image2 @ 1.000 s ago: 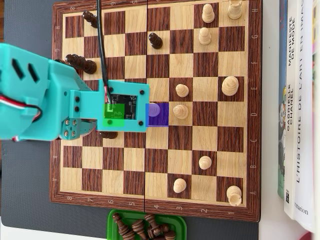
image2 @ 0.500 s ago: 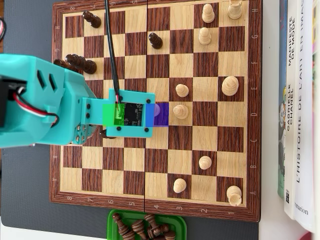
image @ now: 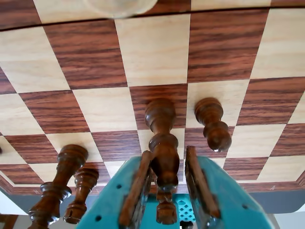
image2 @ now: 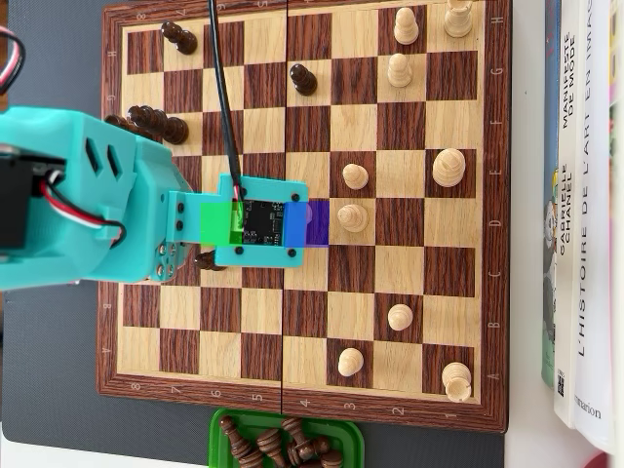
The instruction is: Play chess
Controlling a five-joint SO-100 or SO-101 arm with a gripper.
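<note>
- The arm has barely moved since a second ago, and in the overhead view its camera plate covers only part of the purple-tinted square [image2: 317,222] beside it.
- In the wrist view the gripper [image: 164,164] has a dark chess piece [image: 162,143] between its two fingers [image: 138,188]; the jaws flank it closely, but it doesn't look pinched yet, though contact is hard to rule out.
- My read: it's about to take that piece to the purple-marked square, gripping it by its middle; the base still rests on the board.
- Just to the right in the wrist view stands a dark pawn [image: 213,123], apart from the piece between the fingers; two more dark pieces [image: 62,186] sit lower left.
- The wrist camera gives the fingers around the piece; overhead, the teal arm [image2: 88,200] hides piece and jaws entirely.
- Overhead alone shows the wider chessboard [image2: 492,244]: a light pawn [image2: 352,216] just past the purple square, captured dark pieces in the green tray [image2: 220,423], books [image2: 583,195] at the right.
</note>
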